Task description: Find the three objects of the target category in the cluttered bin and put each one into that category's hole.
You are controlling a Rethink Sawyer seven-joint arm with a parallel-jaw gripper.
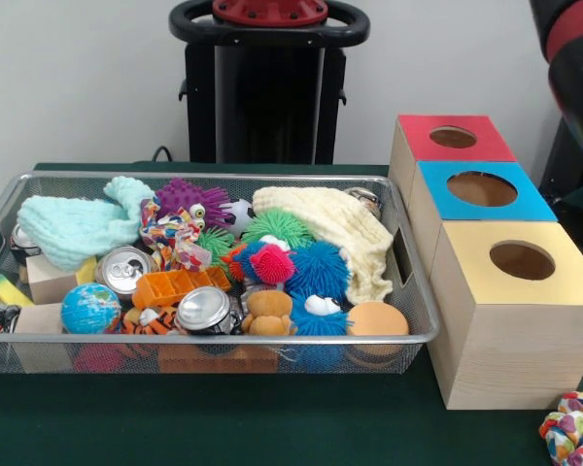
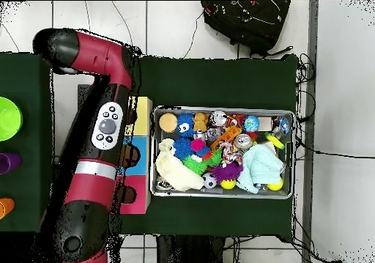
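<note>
The wire mesh bin (image 1: 214, 339) stands on the green table, full of toys; it also shows in the overhead view (image 2: 220, 109). One spotted knotted cloth (image 1: 175, 235) lies in the bin's middle among spiky balls, and shows from above (image 2: 233, 154). A second knotted cloth (image 1: 573, 429) lies on the table in front of the yellow-topped box. I see no third one. The hole (image 1: 522, 260) in the yellow top is open and empty. My arm (image 2: 106, 128) stretches over the boxes; a link of it (image 1: 575, 49) shows at the top right. The gripper does not show.
Blue-topped (image 1: 482, 189) and red-topped (image 1: 454, 138) boxes stand behind the yellow one. The bin holds cans (image 1: 204, 311), a globe ball (image 1: 90, 309), towels (image 1: 330, 228), wooden blocks and plush. A black bag (image 2: 245, 22) lies on the floor. Coloured cups (image 2: 7, 118) stand at the overhead view's left.
</note>
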